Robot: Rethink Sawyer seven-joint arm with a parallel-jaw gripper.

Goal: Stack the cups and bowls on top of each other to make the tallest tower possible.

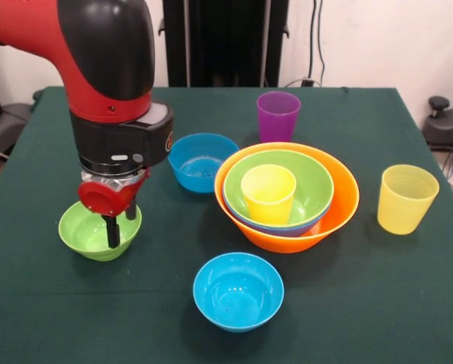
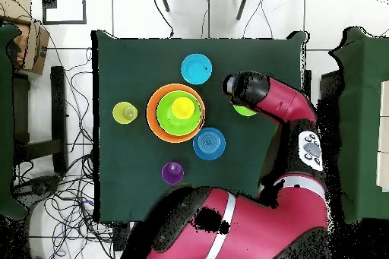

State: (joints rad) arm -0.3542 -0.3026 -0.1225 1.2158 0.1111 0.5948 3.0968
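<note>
We find no readable writing or brand on any cup or bowl; a small round mark on the arm's wrist housing is too small to make out. The arm comes down from the upper left of the front view, its wrist upright over the small green bowl [image 1: 99,230], and the gripper [image 1: 120,224] dips into that bowl. Its dark fingers [image 1: 113,231] hang wide apart near the bowl's rim, and they do not pinch it.

The tower [image 1: 287,196] stands mid-table: the orange bowl [image 1: 340,208] holds a blue bowl, of which only a rim sliver shows, then the medium green bowl [image 1: 313,182], with the opaque yellow cup [image 1: 268,193] upright inside. The purple cup [image 1: 278,115] stands just behind it, the ribbed pale yellow cup [image 1: 406,198] well apart to one side. Two small blue bowls [image 1: 238,291] sit separately. From overhead, the arm hides most of the small green bowl.
</note>
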